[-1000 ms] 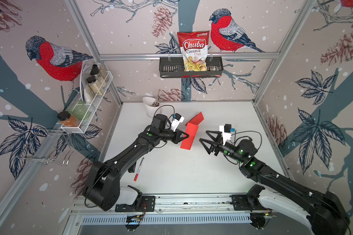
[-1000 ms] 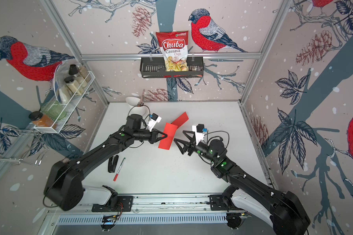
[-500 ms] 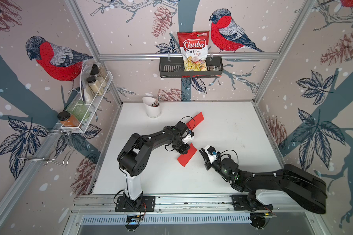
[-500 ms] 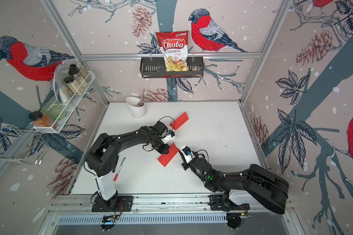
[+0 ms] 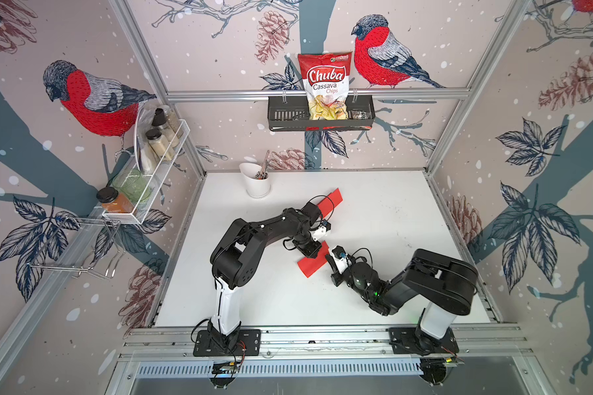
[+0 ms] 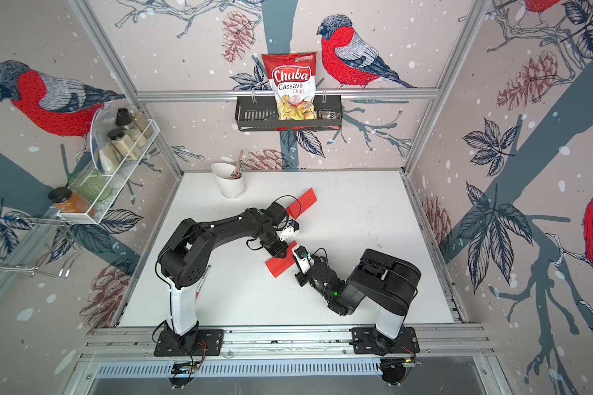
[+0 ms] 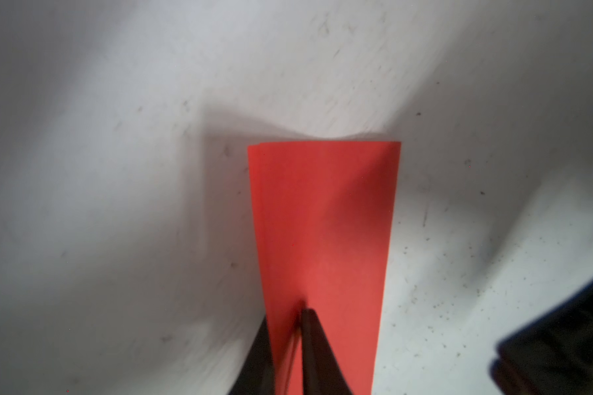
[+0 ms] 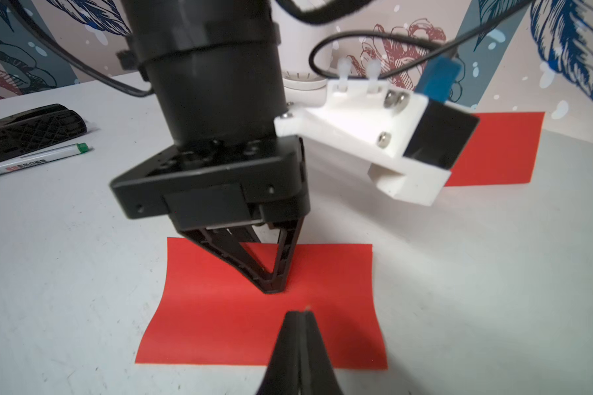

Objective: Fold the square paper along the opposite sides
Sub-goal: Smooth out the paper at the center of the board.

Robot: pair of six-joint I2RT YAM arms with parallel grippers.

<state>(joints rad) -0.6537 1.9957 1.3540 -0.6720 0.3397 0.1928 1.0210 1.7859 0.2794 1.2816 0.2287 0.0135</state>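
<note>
A red paper, folded into a narrow strip, lies on the white table near the middle. My left gripper points straight down onto it. One finger is over the paper and one under its edge, so it is slightly open around a layer of the paper. In the right wrist view its tips are at the red sheet. My right gripper is shut with nothing between its fingers. Its tips are over the paper just in front of the left gripper's.
A second red strip lies further back, partly under the left arm. A white cup with utensils stands at the back. A black stapler and a pen lie to the left of the arms.
Both arms came down from mid-air close to the table. The paper, held up by the left gripper before, now lies flat. The right gripper went from open to shut.
</note>
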